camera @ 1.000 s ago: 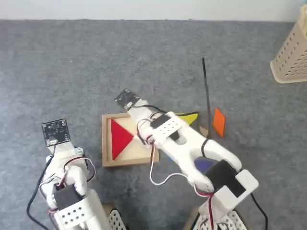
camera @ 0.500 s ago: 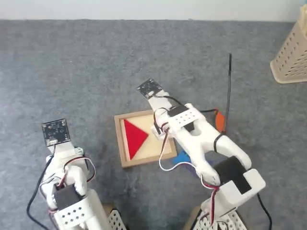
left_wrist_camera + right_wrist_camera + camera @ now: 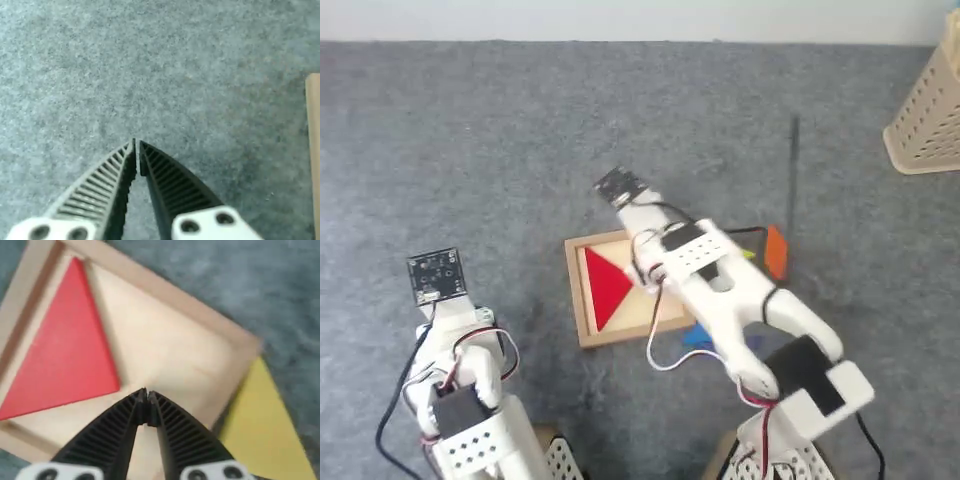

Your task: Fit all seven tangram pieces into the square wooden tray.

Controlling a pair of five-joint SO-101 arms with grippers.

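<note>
1. The square wooden tray (image 3: 576,295) (image 3: 165,290) lay on the grey carpeted table (image 3: 520,150), skewed slightly to the table's edges.
2. Inside it lay one large red triangle piece (image 3: 603,287) (image 3: 60,355), flat against the tray's left wall. The rest of the floor was bare wood.
3. A yellow triangle piece (image 3: 260,425) lay outside, just beside the tray's right wall. An orange piece (image 3: 776,250) and a blue piece (image 3: 700,335) lay on the carpet near the tray.
4. The right arm (image 3: 720,290) stretched over the tray. The right gripper (image 3: 146,402) had its fingers pressed together, holding nothing. Its tips were above the bare floor by the red triangle's corner.
5. The left arm (image 3: 460,380) was folded back, well apart from the tray. The left gripper (image 3: 136,150) was closed and empty, pointing at carpet.
</note>
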